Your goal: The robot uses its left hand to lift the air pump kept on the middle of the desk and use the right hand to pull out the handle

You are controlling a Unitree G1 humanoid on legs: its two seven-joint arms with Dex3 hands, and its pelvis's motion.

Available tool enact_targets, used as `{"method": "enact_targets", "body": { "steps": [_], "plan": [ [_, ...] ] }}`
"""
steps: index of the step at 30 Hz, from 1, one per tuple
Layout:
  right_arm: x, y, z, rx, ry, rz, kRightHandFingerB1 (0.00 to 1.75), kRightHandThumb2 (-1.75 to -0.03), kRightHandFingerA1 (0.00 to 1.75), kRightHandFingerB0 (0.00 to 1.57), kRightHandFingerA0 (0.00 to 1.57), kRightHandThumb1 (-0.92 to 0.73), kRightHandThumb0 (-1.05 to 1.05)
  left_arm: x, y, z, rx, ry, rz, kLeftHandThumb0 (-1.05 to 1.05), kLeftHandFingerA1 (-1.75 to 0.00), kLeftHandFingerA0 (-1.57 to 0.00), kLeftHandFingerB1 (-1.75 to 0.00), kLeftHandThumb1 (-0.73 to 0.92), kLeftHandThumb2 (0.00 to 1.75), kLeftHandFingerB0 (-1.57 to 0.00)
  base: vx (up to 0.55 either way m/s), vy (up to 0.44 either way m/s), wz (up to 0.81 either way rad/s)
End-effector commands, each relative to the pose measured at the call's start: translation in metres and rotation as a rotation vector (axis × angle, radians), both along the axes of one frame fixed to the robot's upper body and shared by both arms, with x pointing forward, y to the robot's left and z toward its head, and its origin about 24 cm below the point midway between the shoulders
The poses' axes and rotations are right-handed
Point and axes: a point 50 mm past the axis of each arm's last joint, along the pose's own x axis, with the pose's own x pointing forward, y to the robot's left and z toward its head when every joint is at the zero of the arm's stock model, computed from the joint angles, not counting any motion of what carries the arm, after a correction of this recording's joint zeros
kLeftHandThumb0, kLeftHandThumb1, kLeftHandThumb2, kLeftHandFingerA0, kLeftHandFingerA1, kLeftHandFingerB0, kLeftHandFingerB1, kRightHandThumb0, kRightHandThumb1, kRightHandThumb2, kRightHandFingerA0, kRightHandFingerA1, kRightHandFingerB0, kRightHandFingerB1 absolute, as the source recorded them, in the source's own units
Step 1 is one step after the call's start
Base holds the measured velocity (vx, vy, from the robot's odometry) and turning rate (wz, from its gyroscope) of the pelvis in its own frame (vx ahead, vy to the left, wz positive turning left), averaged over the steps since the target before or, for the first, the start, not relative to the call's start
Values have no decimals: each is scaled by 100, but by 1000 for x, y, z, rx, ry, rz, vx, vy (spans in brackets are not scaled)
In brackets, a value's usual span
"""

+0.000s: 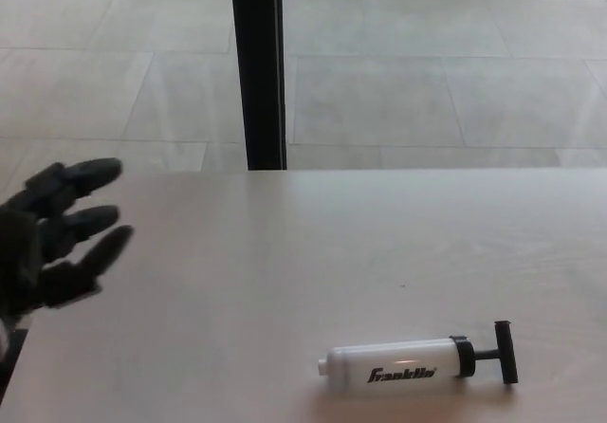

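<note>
One hand is all I can see of the robot: the left hand (52,238), black and thick-fingered, hanging over the desk's (285,271) left edge with its fingers (90,172) spread apart and nothing in them. The air pump (417,361) lies on its side on the pale desk top, well off to the right of that hand and nearer the front edge, not touched by anything. Its white barrel carries the word "Franklin" in black letters, the small nozzle end turned toward the hand's side, the black collar and the T-shaped handle (505,352) on the end away from the hand. The handle stands a short way out from the collar on a thin black rod. Behind the pump, past the far edge of the desk, a black post (258,67) rises straight up, and around it the floor (427,72) is laid in large grey tiles. The right hand does not show from here.
</note>
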Motion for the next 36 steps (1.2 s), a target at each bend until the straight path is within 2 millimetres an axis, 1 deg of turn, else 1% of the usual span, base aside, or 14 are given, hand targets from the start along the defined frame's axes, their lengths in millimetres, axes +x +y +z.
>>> {"method": "enact_targets", "body": {
  "steps": [1, 16, 18, 19, 20, 21, 22, 23, 25, 27, 33, 34, 35, 36],
  "plan": [
    [29, 31, 6, -174, 62, 46, 36, -65, 45, 29, 28, -85, -70, 11, -74, 13, 299, 93, -87, -64, -52, -18, -40, 71, 60, -28, 0, 0, 0],
    [42, 46, 5, -120, 112, 103, 56, -101, 52, 40, 23, -63, -67, 21, -104, -5, 547, 129, -152, -70, -56, -20, -40, 70, 61, -28, 0, 0, 0],
    [44, 47, 7, -121, 107, 105, 41, -64, 45, 42, 33, -76, -66, 21, -106, -5, 582, 140, -159, -71, -53, -16, -39, 72, 61, -26, 0, 0, 0],
    [44, 47, 8, -123, 105, 103, 55, -101, 54, 38, 28, -64, -70, 21, -108, -6, 600, 140, -165, -73, -54, -14, -40, 72, 61, -25, 0, 0, 0],
    [45, 48, 9, -118, 100, 105, 40, -63, 44, 41, 35, -78, -62, 21, -110, -7, 638, 144, -175, -76, -54, -8, -47, 58, 92, -15, 0, 0, 0],
    [45, 48, 11, -107, 92, 108, 55, -99, 53, 38, 25, -64, -67, 21, -113, -9, 704, 148, -192, -78, -54, -7, -47, 57, 92, -14, 0, 0, 0],
    [46, 48, 12, -95, 85, 107, 55, -98, 53, 38, 26, -63, -65, 20, -118, -12, 759, 145, -206, -39, -56, -5, -49, 40, 101, 0, 0, 0, 0],
    [46, 48, 13, -96, 85, 105, 56, -98, 53, 40, 24, -62, -61, 20, -121, -13, 794, 144, -209, -80, -48, -5, -36, 74, 63, -17, 0, 0, 0],
    [47, 49, 14, -99, 84, 106, 56, -98, 54, 40, 26, -63, -64, 20, -125, -15, 851, 138, -208, -82, -50, -6, -47, 58, 96, -11, 0, 0, 0],
    [48, 50, 13, -95, 80, 109, 42, -63, 47, 43, 36, -77, -57, 20, -130, -18, 894, 123, -205, -85, -49, -4, -38, 75, 63, -16, 0, 0, 0],
    [50, 55, 10, -85, 75, 112, 56, -97, 56, 39, 31, -63, -63, 34, -156, -29, 1108, 97, -156, -84, -40, 0, -44, 60, 101, -9, 0, 0, 0],
    [50, 56, 10, -84, 77, 113, 41, -62, 46, 44, 37, -76, -57, 35, -158, -31, 1111, 107, -147, -83, -43, 0, -47, 58, 100, -10, 0, 0, 0],
    [51, 56, 10, -77, 77, 111, 56, -98, 55, 42, 30, -62, -64, 37, -162, -34, 1116, 118, -132, -85, -44, -3, -36, 77, 64, -18, 0, 0, 0],
    [52, 57, 9, -74, 76, 111, 56, -98, 55, 41, 29, -62, -65, 38, -163, -35, 1111, 122, -123, -87, -45, -3, -49, 59, 99, -14, 0, 0, 0]
  ]
}}
